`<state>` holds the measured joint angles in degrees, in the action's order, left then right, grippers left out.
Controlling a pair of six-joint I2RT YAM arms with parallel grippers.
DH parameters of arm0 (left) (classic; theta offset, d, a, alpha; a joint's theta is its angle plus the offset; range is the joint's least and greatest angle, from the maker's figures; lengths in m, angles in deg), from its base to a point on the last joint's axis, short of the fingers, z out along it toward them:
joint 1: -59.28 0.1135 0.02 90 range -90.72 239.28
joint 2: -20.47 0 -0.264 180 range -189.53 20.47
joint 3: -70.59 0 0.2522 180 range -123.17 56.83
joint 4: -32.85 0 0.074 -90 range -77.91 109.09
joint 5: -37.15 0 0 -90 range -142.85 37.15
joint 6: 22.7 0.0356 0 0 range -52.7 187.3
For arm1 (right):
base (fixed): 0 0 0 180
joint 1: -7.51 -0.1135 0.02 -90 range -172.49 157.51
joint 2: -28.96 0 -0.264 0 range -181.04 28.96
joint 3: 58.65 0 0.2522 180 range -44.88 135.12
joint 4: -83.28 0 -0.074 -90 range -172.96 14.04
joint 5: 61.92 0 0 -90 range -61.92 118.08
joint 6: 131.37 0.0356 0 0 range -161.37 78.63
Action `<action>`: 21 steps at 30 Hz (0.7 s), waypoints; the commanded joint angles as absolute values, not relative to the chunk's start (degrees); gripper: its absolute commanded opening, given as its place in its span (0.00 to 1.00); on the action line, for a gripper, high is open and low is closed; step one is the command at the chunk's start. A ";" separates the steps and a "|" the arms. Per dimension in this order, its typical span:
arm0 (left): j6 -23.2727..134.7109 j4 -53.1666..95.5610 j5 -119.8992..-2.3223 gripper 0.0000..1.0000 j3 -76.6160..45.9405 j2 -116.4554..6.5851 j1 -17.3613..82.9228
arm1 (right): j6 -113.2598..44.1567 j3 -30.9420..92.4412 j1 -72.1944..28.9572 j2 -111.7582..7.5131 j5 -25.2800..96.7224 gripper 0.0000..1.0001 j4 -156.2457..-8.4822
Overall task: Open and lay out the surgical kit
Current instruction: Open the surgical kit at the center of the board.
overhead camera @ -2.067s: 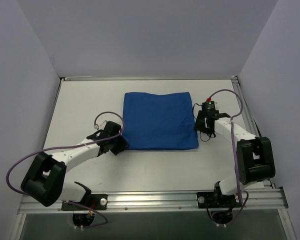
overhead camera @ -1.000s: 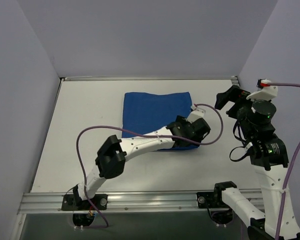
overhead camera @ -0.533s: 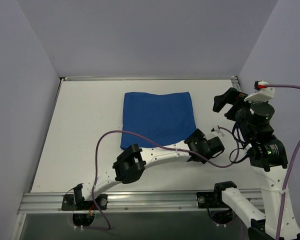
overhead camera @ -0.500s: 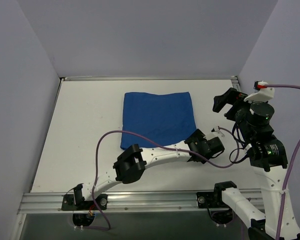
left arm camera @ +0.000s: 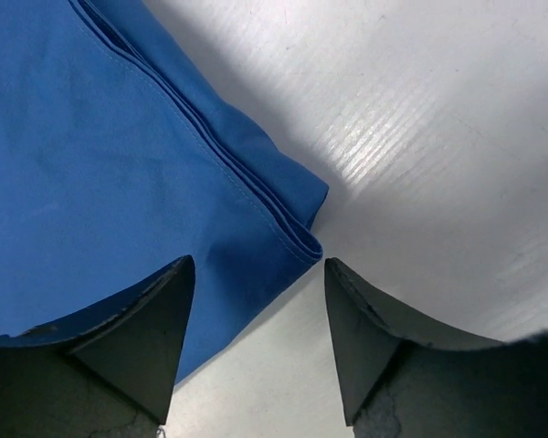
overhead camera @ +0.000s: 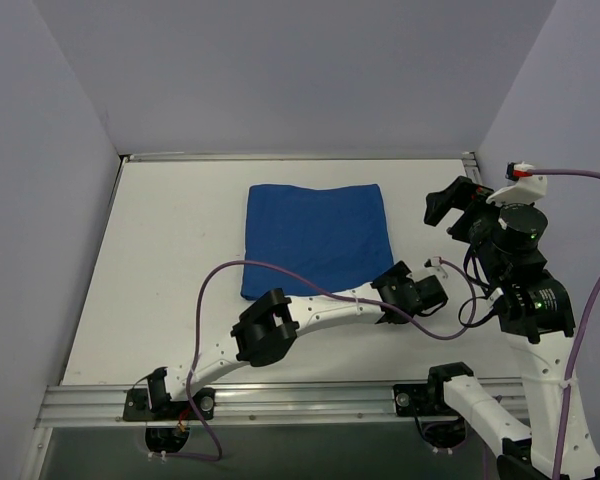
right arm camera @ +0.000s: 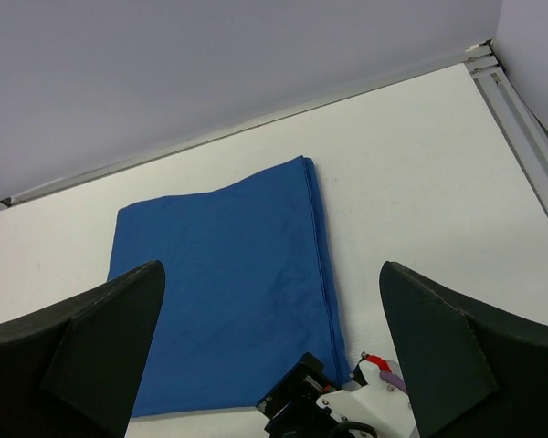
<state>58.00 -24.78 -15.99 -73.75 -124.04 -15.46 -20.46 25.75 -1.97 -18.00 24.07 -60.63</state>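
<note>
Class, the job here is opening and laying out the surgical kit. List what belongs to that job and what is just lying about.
Belongs to the job: folded blue wrap; left arm, jaws open astride the wrap's near right corner; right arm, raised, jaws open.
Just there: white table; purple cables; metal rail.

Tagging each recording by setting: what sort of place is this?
Probably a robotics lab test cell, not a clinic: a white table boxed in by plain grey walls, a left arm and right arm bolted to an aluminium rail, a folded blue cloth on the table.
</note>
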 commanded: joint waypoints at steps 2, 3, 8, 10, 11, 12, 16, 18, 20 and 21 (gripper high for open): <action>59.39 -22.66 -14.27 0.61 -77.55 -124.64 -15.43 | -21.15 25.43 -2.34 -17.45 24.92 0.99 -61.16; 59.39 -22.48 -14.35 0.59 -77.64 -124.46 -15.43 | -21.15 25.43 -2.34 -17.54 24.92 0.99 -61.25; 59.04 -22.30 -14.18 0.44 -78.34 -124.46 -15.43 | -21.24 25.16 -2.34 -17.71 25.09 0.99 -61.08; 58.78 -22.30 -13.92 0.40 -78.43 -124.46 -15.34 | -21.24 24.99 -2.34 -17.71 25.35 0.99 -60.99; 58.77 -22.22 -13.65 0.39 -78.43 -124.37 -15.34 | -21.24 24.99 -2.34 -17.80 25.53 0.99 -60.99; 58.69 -22.22 -13.56 0.37 -78.43 -124.20 -15.34 | -21.24 24.99 -2.34 -17.80 25.62 0.98 -60.99; 58.16 -21.26 -13.21 0.30 -77.38 -123.06 -15.16 | -21.24 24.90 -2.25 -17.71 25.71 0.98 -60.99; 57.81 -20.46 -13.21 0.27 -76.33 -121.83 -14.90 | -21.24 24.81 -2.34 -17.71 25.88 0.98 -60.99; 57.37 -19.23 -13.56 0.25 -74.83 -121.04 -14.46 | -21.24 24.90 -2.42 -17.71 25.97 0.98 -61.16; 57.28 -18.88 -14.00 0.25 -74.48 -120.95 -14.29 | -21.24 24.90 -2.34 -17.71 26.06 0.98 -61.08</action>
<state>58.41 -22.62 -14.59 -75.11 -124.08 -15.11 -20.48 25.00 -1.97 -18.02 25.34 -60.39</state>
